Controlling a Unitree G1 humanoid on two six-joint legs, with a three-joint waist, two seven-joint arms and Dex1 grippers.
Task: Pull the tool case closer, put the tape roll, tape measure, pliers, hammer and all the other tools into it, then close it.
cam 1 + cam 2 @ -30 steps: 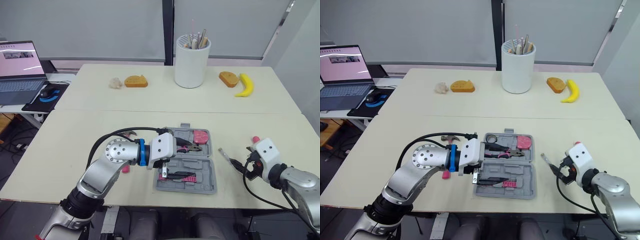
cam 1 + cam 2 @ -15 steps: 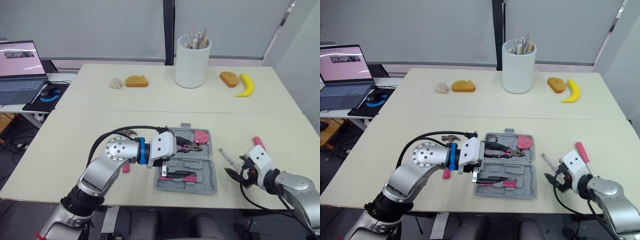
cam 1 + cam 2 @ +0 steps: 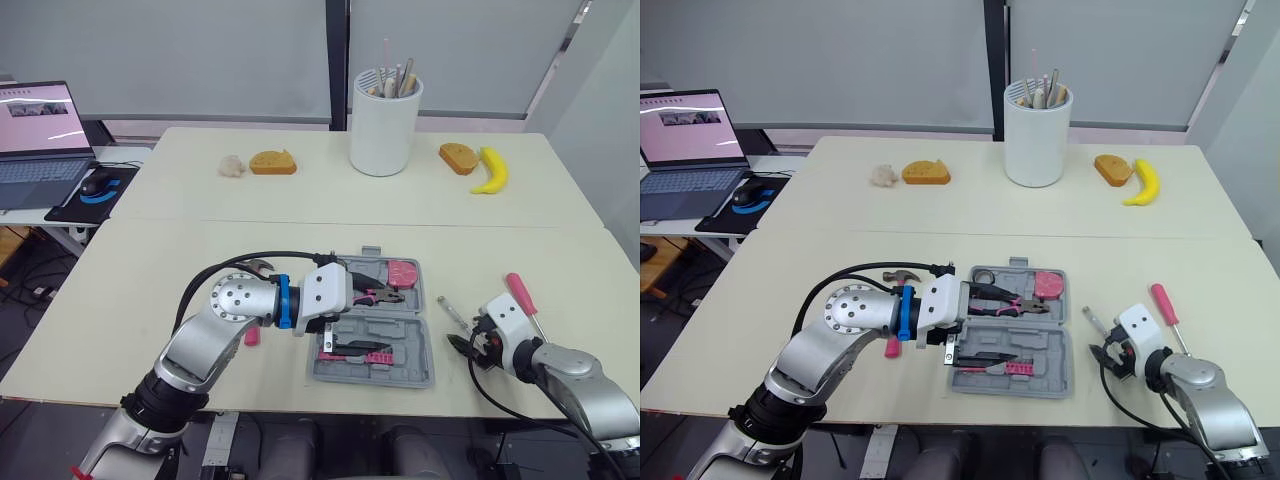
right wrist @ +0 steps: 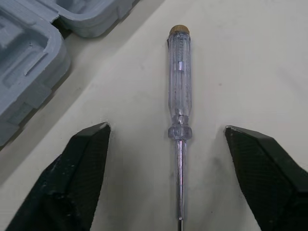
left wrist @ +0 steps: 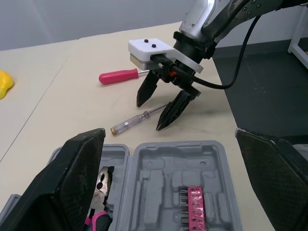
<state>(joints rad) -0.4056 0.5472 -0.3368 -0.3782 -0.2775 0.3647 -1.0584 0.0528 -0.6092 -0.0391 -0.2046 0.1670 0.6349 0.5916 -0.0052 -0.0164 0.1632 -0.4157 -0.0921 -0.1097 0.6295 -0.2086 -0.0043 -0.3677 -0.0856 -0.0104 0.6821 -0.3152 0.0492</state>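
Beige table (image 3: 200,260), lower right of the head view: a clear screwdriver (image 4: 180,91) lies beside the open tool case (image 3: 400,362), between the spread fingers of the right gripper (image 4: 166,129). It looks light, stiff and slick, best pinched mid-handle. The left gripper (image 5: 168,137) gapes over the case.

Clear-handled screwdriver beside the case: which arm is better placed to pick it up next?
Right. The right gripper hangs open directly over the clear-handled screwdriver, with one finger on each side of its shaft. The left gripper, also open, is over the tool case, farther from it.
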